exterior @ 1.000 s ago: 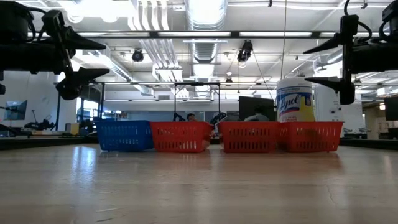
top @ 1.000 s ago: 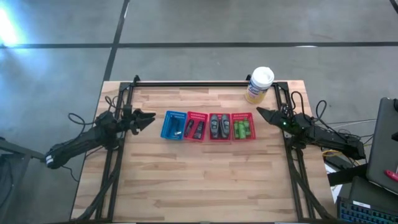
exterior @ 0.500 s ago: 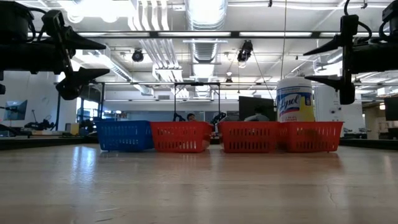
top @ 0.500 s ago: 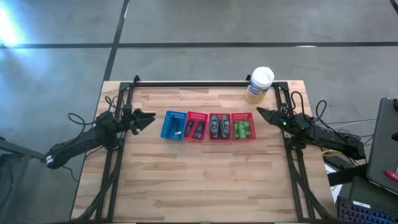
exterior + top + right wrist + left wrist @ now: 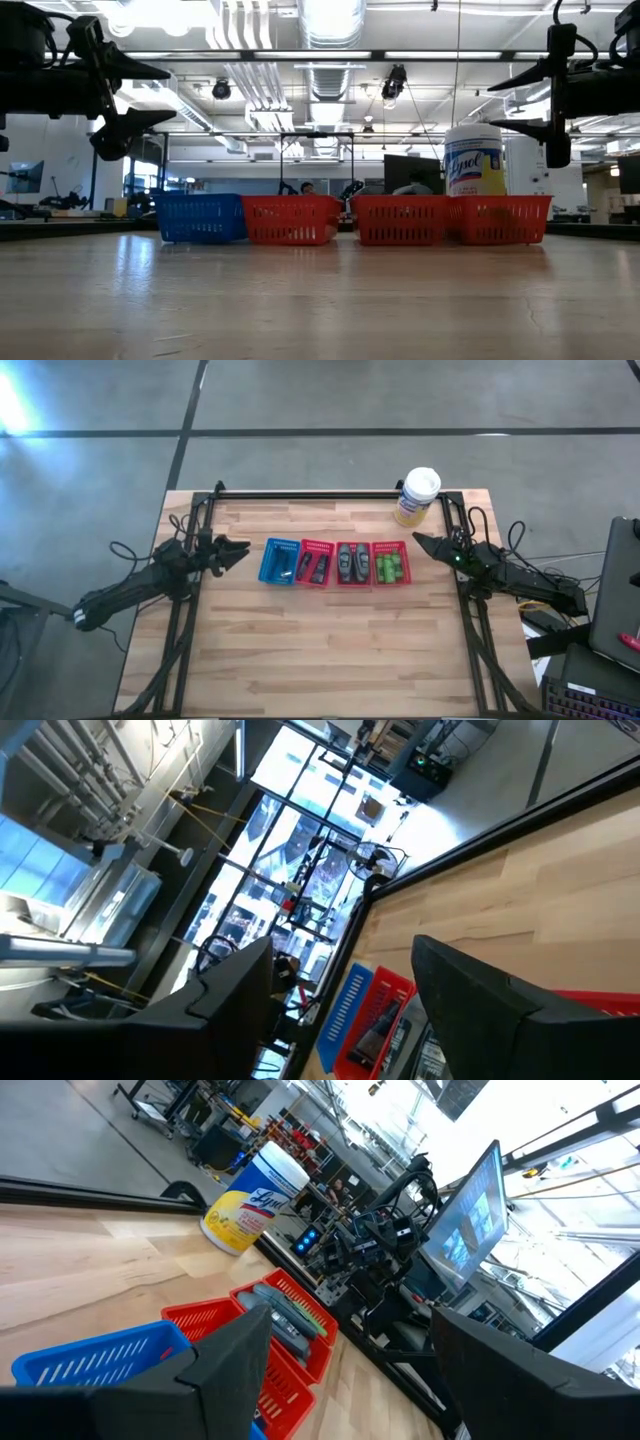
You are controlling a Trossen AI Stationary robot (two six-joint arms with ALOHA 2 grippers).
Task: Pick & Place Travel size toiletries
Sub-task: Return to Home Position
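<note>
currently left claw partly open, empty, right claw likewise

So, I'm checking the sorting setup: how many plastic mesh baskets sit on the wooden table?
4, in one row: a blue plastic mesh basket at the left end, then the left red basket, middle red basket and right red basket. None seems hidden.

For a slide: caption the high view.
Toiletries sorted into blue basket and three red baskets; left gripper, right gripper open alongside.
</note>
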